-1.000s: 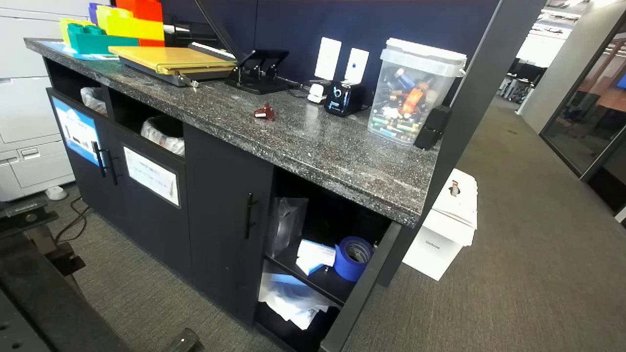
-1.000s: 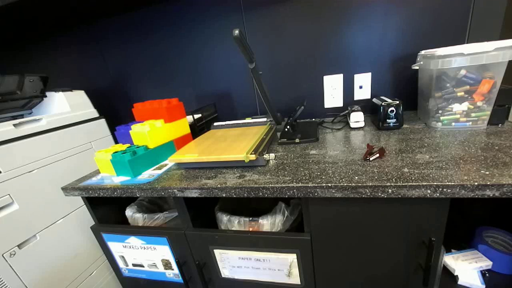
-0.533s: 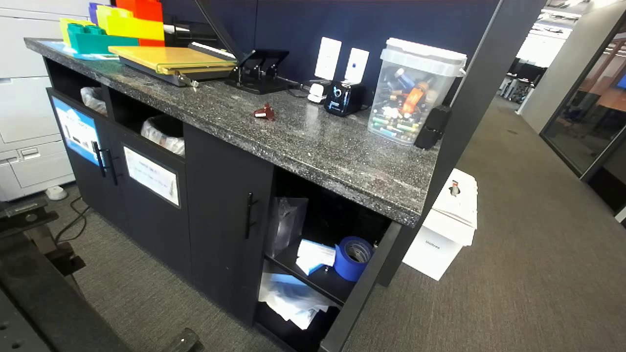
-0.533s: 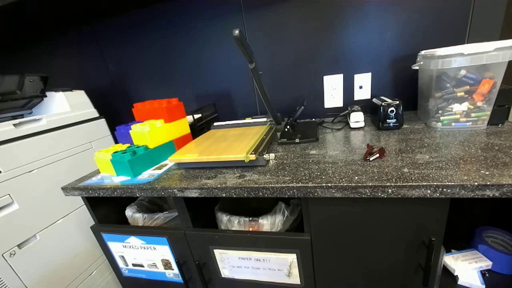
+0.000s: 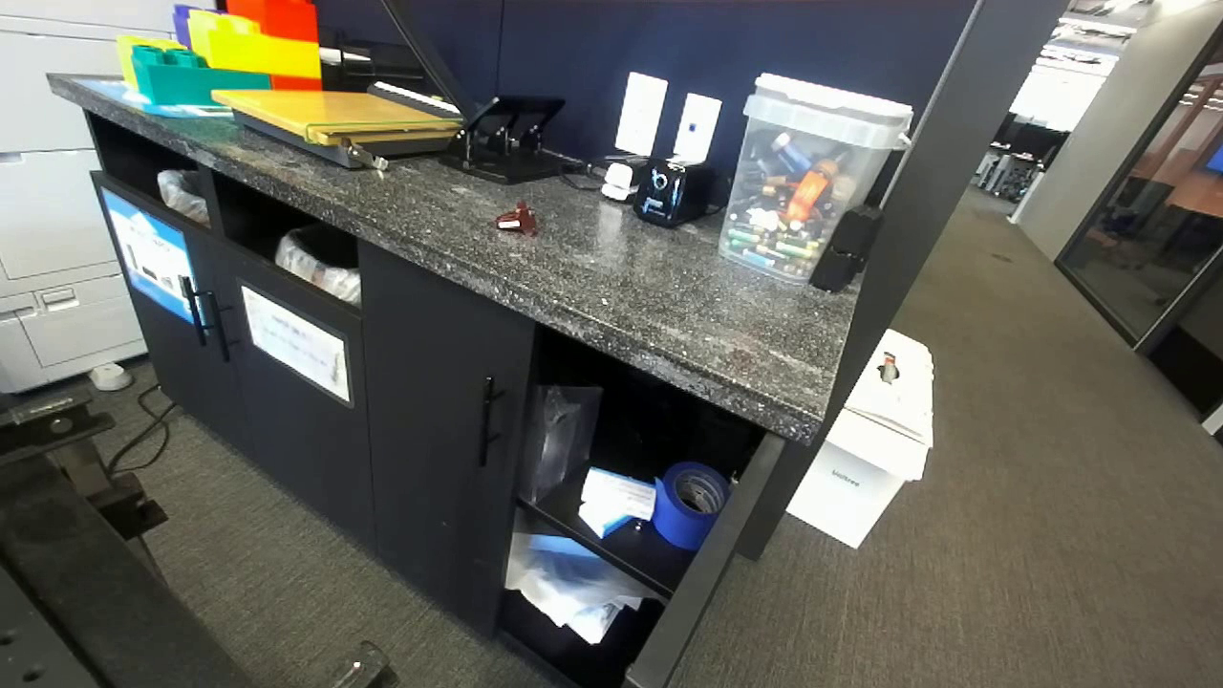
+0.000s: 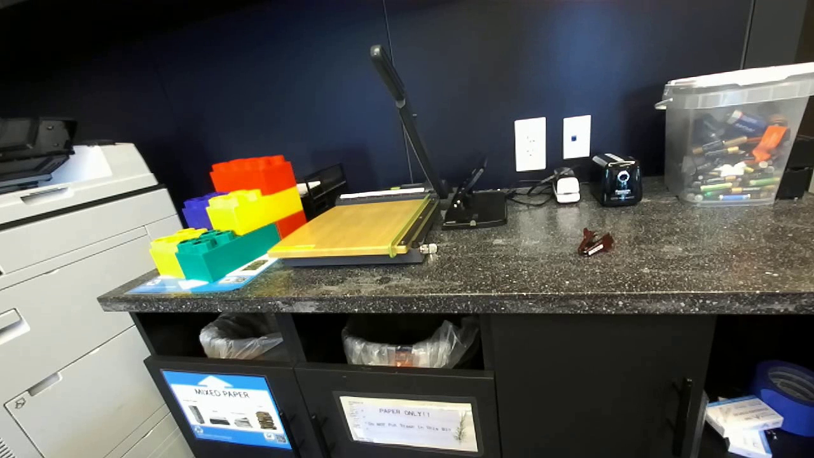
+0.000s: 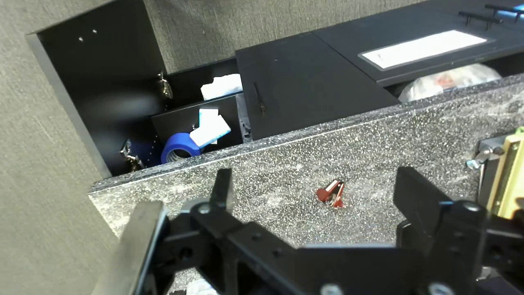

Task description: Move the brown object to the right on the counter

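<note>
The pincer (image 7: 314,177) is gaping wide while the little brown object (image 6: 601,244) is lying on the desk (image 6: 509,270) in front of the black boxy gadget (image 6: 619,186), so I'm worrying that, stopping too high, the fingertips (image 7: 413,192) could be closing above so low a thing.

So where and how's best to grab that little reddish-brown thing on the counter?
Probably across both halves of the reddish-brown thing, straight down from above: in the wrist view they splay like a V, and it sits low on the counter, its top exposed. The open gripper may squeeze them together, so close gently.
</note>
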You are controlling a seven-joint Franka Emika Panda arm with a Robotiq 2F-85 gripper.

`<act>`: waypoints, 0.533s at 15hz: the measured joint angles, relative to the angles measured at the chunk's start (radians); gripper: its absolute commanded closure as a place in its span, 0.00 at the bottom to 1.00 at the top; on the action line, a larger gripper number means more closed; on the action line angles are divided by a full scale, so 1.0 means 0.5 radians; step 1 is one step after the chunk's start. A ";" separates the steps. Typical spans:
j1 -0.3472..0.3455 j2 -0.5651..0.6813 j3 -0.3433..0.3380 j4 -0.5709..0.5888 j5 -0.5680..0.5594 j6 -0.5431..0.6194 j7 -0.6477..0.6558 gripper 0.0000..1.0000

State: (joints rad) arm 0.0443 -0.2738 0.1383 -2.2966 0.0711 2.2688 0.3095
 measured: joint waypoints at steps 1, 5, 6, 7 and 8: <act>0.000 0.130 0.029 0.070 -0.011 0.067 0.102 0.00; 0.028 0.652 0.070 0.407 -0.106 0.268 0.479 0.00; 0.046 0.780 0.064 0.504 -0.136 0.296 0.561 0.00; 0.072 0.905 0.049 0.605 -0.176 0.312 0.640 0.00; 0.105 1.031 0.025 0.712 -0.206 0.325 0.718 0.00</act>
State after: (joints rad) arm 0.0969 0.2417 0.1510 -1.9406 -0.0321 2.4315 0.6687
